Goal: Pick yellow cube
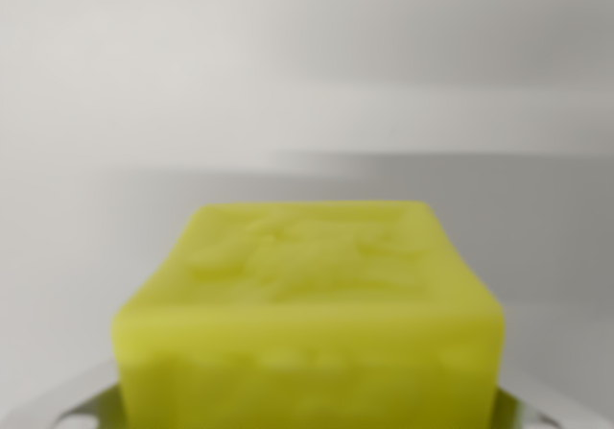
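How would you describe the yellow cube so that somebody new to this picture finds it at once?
Start from the pale grey, blurred background that fills the wrist view. Low in the middle sits the yellow cube, very close to the camera, with a faint raised pattern on its top face. It is the only coloured thing; only metallic glints show at its bottom corners.
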Controlling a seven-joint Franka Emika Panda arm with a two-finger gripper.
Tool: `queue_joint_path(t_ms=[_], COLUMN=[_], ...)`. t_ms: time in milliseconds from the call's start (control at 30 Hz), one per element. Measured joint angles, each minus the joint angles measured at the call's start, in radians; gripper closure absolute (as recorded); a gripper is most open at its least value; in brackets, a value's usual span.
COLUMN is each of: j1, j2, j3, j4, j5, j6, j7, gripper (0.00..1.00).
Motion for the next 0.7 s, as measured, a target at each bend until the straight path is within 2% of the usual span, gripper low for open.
queue_joint_path(t_ms=[700], j1=[0.0], j2=[-0.115], j3=[0.0], j4=[-0.011], j5=[0.002], j6=[-0.105], j7=[-0.001], gripper=[1.0])
